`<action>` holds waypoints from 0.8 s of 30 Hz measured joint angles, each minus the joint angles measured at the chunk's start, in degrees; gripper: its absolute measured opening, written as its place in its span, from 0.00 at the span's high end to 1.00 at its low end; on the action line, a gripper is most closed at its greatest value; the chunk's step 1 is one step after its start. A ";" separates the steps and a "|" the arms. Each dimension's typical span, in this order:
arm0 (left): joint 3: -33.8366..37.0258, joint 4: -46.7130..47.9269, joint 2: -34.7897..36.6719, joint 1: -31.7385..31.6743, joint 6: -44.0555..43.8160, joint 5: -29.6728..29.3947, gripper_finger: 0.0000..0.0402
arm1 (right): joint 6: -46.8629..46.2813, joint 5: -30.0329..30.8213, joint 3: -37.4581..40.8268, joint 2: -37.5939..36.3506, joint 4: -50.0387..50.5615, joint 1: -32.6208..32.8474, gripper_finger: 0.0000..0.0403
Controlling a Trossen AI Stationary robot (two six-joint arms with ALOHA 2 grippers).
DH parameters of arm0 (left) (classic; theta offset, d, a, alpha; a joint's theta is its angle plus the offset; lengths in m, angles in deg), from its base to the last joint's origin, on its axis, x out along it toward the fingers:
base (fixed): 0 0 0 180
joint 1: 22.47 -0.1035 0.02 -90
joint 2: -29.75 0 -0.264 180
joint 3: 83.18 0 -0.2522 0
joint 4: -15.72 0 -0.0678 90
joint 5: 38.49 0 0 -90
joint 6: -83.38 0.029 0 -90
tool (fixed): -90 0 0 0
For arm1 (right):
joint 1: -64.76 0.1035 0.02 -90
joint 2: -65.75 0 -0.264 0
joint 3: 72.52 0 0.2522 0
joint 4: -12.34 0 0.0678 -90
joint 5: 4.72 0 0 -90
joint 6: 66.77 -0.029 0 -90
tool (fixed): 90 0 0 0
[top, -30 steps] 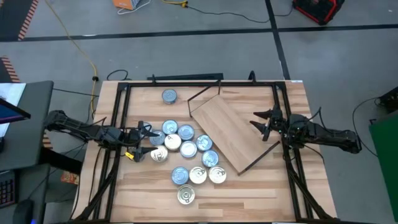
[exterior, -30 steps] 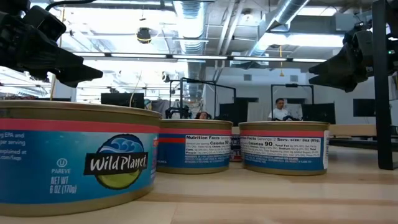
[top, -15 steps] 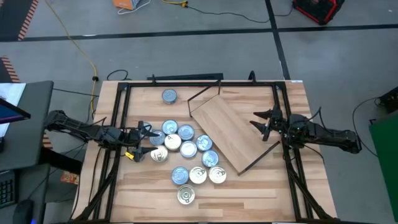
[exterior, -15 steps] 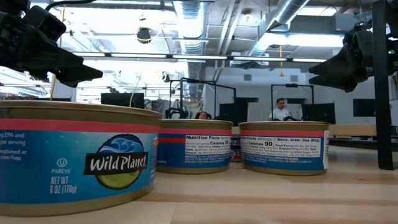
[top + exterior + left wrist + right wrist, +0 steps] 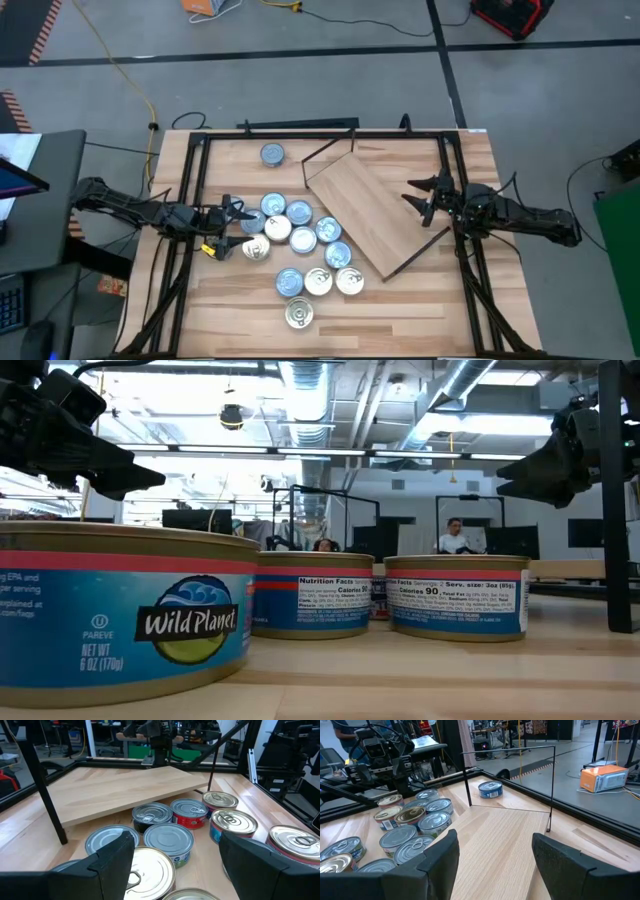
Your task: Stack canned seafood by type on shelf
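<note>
High view shows the tins (image 5: 300, 240) clustered in the centre-left of the frame on the surface (image 5: 250, 330), none stacked, with one stray tin (image 5: 272, 154) apart near the upper left. The shelf (image 5: 372, 208) lies skewed just right of the cluster, its board empty, which suggests sorting has not begun. The left end effector (image 5: 236, 218) sits at the cluster's left edge, its fingers spread on either side of the nearest lids and gripping nothing; it looks placed to take a first tin. The right end effector (image 5: 421, 200) hovers at the shelf's right edge, spread just as wide and empty, probably waiting or ready to steady the board. Blue-labelled and pale-sided tins lie mixed together, so each type will need picking out singly.
</note>
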 joint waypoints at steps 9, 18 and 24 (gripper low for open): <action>0.00 0.00 0.00 0.00 -0.02 0.02 0.31 | 0.00 0.00 0.00 0.01 0.00 0.01 0.31; -0.02 -0.03 0.00 0.00 0.04 0.00 0.31 | -0.01 0.00 0.00 0.01 0.00 0.01 0.31; -0.33 -6.86 0.06 0.00 7.11 -3.78 0.31 | -0.01 0.00 0.01 0.00 0.00 0.00 0.31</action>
